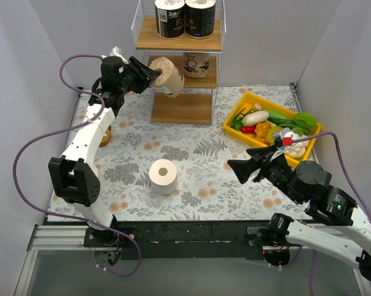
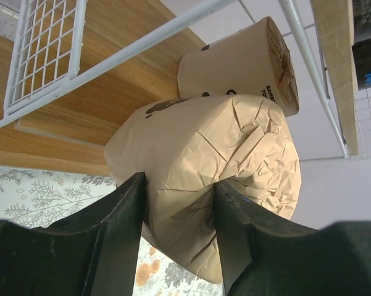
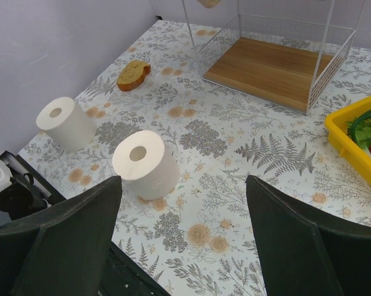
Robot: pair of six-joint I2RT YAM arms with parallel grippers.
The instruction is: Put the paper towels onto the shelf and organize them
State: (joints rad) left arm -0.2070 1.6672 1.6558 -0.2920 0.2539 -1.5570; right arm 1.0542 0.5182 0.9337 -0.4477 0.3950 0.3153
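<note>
My left gripper [image 1: 153, 75] is shut on a tan-wrapped paper towel roll [image 1: 168, 76], held in the air at the left edge of the shelf's [image 1: 180, 68] middle board; in the left wrist view my gripper [image 2: 179, 203] pinches its crumpled wrap [image 2: 222, 166]. A second tan roll [image 1: 196, 63] stands on that board and shows in the left wrist view [image 2: 247, 61]. Two black-wrapped rolls [image 1: 170, 17] [image 1: 200, 11] stand on the top board. A white roll [image 1: 163, 176] stands on the table; the right wrist view shows it [image 3: 145, 163] and another white roll [image 3: 65, 122]. My right gripper [image 1: 241, 169] is open and empty.
A yellow tray [image 1: 237, 131] of vegetables with a white cauliflower [image 1: 294, 147] sits at the right. A piece of bread [image 3: 133, 74] lies near the left wall. The shelf's bottom board [image 1: 182, 108] lies bare.
</note>
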